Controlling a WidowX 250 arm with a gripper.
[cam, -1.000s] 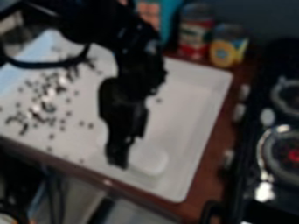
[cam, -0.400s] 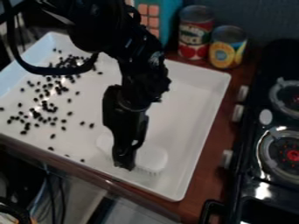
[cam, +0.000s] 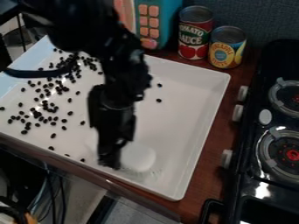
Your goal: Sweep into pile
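At the left we see the beans [cam: 37, 114], small and dark, strewn over the left part of the white tray [cam: 181, 113]. They lie thickest in a band that slants from the upper left down toward the tray's near edge, with single ones scattered around it and a few close to that edge.

Next, the arm [cam: 119, 65] comes in from the upper left and hangs down over the tray. Its end effector [cam: 109, 162] is low near the front edge, narrow and closed on the brush [cam: 138, 156]. We see the brush's rounded white part just to the right, its bristles pointing down at the tray floor. Farther right and back, two loose beans lie apart from the rest.

Behind the tray we have a teal toy microwave [cam: 168, 19] with pinkish buttons, then a red can [cam: 196, 35] and, just beside it, a yellow can [cam: 227, 49]. Brown tabletop [cam: 207, 175] runs along the tray's right side. At the far right stands the black stove [cam: 251, 144], with pale knobs and two round burners.
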